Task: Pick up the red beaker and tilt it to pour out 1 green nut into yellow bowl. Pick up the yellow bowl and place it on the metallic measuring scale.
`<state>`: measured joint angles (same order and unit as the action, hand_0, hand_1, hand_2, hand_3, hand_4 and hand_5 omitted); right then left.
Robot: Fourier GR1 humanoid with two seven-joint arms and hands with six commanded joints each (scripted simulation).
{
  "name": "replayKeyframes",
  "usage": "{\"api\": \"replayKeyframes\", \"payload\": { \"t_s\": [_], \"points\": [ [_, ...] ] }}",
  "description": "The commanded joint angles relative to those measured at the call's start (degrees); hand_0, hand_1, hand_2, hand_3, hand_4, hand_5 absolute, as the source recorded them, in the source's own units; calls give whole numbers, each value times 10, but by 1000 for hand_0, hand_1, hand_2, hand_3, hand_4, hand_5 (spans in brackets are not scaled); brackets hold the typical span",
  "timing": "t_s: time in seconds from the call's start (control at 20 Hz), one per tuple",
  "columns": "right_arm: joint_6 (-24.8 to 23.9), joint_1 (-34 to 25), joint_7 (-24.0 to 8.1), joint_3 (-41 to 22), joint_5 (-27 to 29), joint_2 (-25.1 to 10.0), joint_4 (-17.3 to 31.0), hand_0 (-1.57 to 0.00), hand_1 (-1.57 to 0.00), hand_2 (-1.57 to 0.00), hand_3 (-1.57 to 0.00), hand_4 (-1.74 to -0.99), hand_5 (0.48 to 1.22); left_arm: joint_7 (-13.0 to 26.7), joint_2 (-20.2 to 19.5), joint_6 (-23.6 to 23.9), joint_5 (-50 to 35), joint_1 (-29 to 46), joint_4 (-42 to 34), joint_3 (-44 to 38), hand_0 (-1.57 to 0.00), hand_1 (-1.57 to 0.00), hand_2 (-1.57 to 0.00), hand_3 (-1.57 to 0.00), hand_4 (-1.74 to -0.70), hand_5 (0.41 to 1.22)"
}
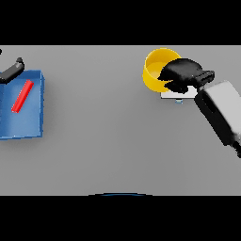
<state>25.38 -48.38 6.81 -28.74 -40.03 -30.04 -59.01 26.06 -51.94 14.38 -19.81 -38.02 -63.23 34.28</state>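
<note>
Bowl point(155, 70) is pinched at its rim by the right robot hand point(181, 73), sitting half over the scale point(181, 94) at the counter's point(108, 141) far right. Grip looks shallow, so I'd guess it could slip or land off-centre. Left robot hand point(12, 70) idles by the blue tray point(35, 108).

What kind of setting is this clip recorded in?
Probably a lab-style bench for pouring and weighing. On a plain grey table the right hand grips a yellow bowl over a metallic measuring scale, and a red beaker lies in a blue tray.
</note>
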Motion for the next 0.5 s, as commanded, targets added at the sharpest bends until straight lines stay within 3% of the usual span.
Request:
{"api": "replayKeyframes", "payload": {
  "t_s": [0.0, 0.05, 0.15, 0.45],
  "points": [
    [-4, -5, 18, 0, -1, -2, 15, -1565, -1554, -1571, -1328, -1725, 1221, 0, -5, 3, -5, 3, -8, -5, 1, 1, 1, 1, -808, 752],
    [-14, -4, 20, 7, -3, -7, 41, -1567, -1533, -1571, -1376, -1726, 1221, 3, -10, 5, -3, 5, -13, -4, 1, 1, 1, 1, -812, 755],
    [-30, -5, -6, 15, -9, -7, 82, -1540, -1460, -1525, -1446, -1727, 1221, 20, -15, 11, -7, 12, -36, -1, 1, 1, 1, 1, -819, 762],
    [-56, -19, 14, 23, -16, -3, 163, -1500, -1344, -1429, -1538, -1730, 1221, 32, -9, 14, -9, 13, -30, -1, 1, 1, 1, 1, -842, 775]
  ]
}}
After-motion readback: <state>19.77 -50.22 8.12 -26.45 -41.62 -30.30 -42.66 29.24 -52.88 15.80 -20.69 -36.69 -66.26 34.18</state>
